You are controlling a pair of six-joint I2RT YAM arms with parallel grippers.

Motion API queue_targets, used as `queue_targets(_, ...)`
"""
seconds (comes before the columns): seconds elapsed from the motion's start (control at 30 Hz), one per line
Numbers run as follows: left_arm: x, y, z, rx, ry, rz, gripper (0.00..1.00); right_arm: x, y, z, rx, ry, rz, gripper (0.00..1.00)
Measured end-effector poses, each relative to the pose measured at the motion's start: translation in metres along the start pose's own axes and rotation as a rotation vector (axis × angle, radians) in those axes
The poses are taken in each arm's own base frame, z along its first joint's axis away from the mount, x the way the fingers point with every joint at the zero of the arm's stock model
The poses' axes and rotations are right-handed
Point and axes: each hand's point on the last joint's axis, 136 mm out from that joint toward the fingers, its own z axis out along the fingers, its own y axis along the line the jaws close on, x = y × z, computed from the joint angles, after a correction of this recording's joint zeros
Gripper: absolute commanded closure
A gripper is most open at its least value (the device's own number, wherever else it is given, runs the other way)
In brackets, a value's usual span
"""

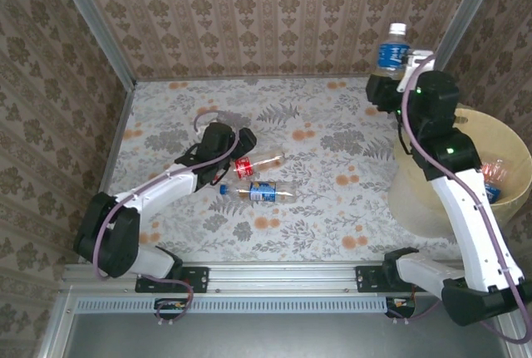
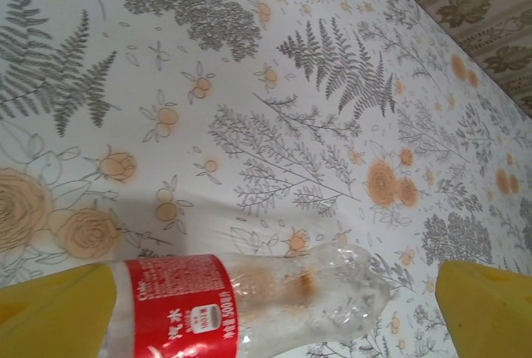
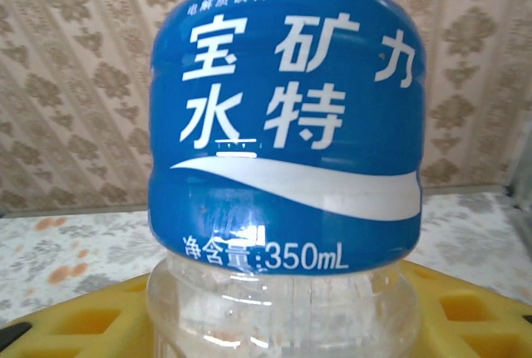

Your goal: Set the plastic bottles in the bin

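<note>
The right gripper (image 1: 387, 77) is closed on a blue-labelled 350 mL bottle (image 1: 392, 49) and holds it upright, white cap on top, high near the far right corner. It is just beyond the rim of the pale-yellow bin (image 1: 413, 196). In the right wrist view the yellow finger pads (image 3: 79, 325) sit against the clear lower body of this bottle, below its label.

Inside the bin lie at least two discarded bottles (image 1: 492, 179), one with red on it. The arm hides much of the bin, so the count is uncertain.

The left gripper (image 1: 238, 152) is low over the floral tablecloth (image 1: 332, 150) with its jaws spread wide. Its yellow fingers (image 2: 486, 308) appear on either side of a red-labelled bottle (image 2: 249, 300) lying on its side. In the left wrist view the right-hand finger does not touch it; whether the left-hand one does cannot be told.

Just nearer the arm bases, a second blue-labelled bottle (image 1: 263, 193) lies on the cloth, close beside the red one.
</note>
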Motion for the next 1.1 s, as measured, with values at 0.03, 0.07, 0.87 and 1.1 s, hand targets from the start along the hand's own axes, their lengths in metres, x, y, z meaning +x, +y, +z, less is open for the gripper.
queue_targets(0.03,0.0,-0.003,0.001,0.005,0.002,0.001,0.0,0.0,-0.01,-0.004,0.03,0.005,0.001,0.55)
queue_targets(0.07,0.0,-0.006,0.001,0.011,0.005,0.003,0.0,0.0,-0.02,-0.008,0.061,0.011,0.005,0.54)
queue_targets(0.87,-0.015,-0.059,0.004,0.071,0.037,0.039,0.0,0.03,-0.165,-0.085,0.698,0.21,-0.034,0.44)
queue_targets(1.1,-0.011,-0.05,0.004,0.03,0.052,0.044,0.0,0.053,-0.178,-0.083,0.744,0.33,-0.058,0.07)
